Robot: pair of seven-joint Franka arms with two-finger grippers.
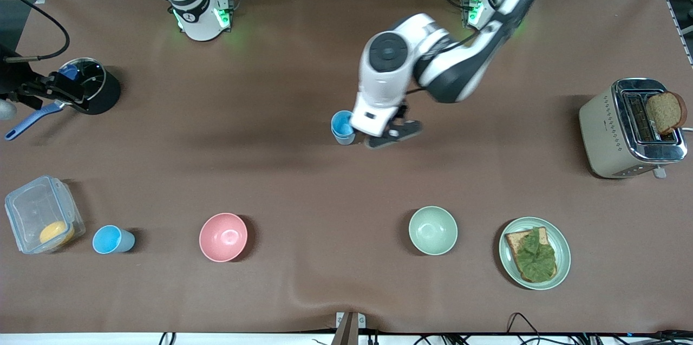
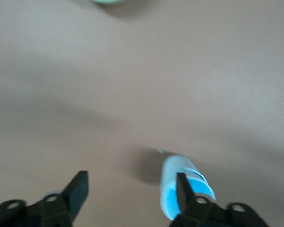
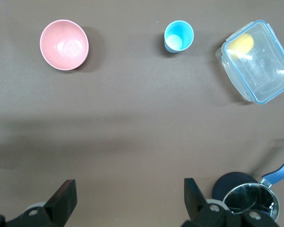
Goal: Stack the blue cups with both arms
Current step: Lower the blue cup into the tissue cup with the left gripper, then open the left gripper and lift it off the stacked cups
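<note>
left pincer (image 1: 394, 135) is high over mid-desk, jaws spread wide, nothing in them. one finger (image 2: 185, 191) sits well above the stacked blue cups (image 1: 342, 127), which stand upright on the brown desk (image 1: 303, 171) about midway between the two bases. looks like one cup nested in another there: double rim visible in the left wrist view, though it's blurred, so that's a judgement.

right pincer (image 3: 128, 201) is parked and waiting, jaws wide apart, empty, high over the right arm's end of the desk above the black pot (image 1: 92, 86).

a single blue cup (image 1: 112, 240) is still out, upright, between the clear lidded box (image 1: 43, 215) and the pink bowl (image 1: 223, 236), nearer the front camera than the stack.

handling guess: thin plastic tumblers, light, smooth and a bit slippery, walls will flex if squeezed hard. tapered, so a pinch across the rim with one finger inside and one outside should hold better than squeezing the body. easy to tip, so come straight down.

shapes: cups are round and handleless, narrower than the bowls. pale green bowl (image 1: 432, 230) and pink bowl are matte, wide, shallow. desk cover is a soft brown sheet with slight wrinkles.
</note>
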